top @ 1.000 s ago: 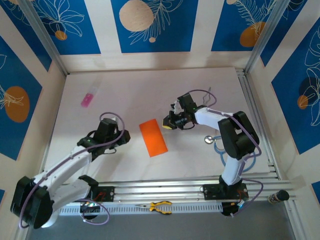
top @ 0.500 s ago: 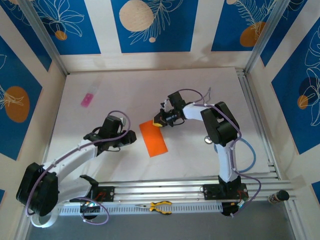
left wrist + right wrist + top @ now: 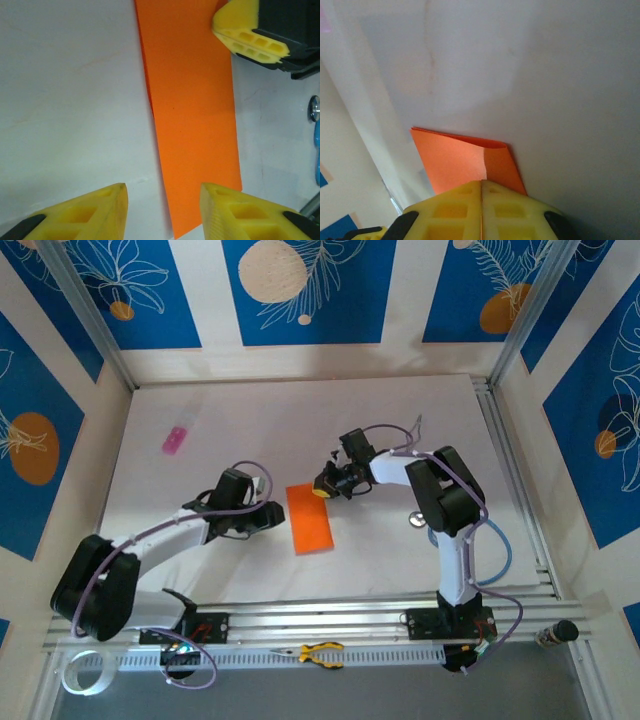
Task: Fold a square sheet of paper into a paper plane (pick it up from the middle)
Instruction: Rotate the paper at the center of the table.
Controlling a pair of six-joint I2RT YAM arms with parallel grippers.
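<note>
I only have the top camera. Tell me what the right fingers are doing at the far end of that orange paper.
Observer: On the right wrist camera the right fingers are shut, and a corner of the paper curls up right at their tips.
Operator: Now report the left fingers.
Observer: On the left wrist camera the left fingers are open at the paper's near end, one of them over bare table.
Operator: Check the paper's layers.
Observer: The right wrist camera shows two layers along its edge, so it looks folded.
</note>
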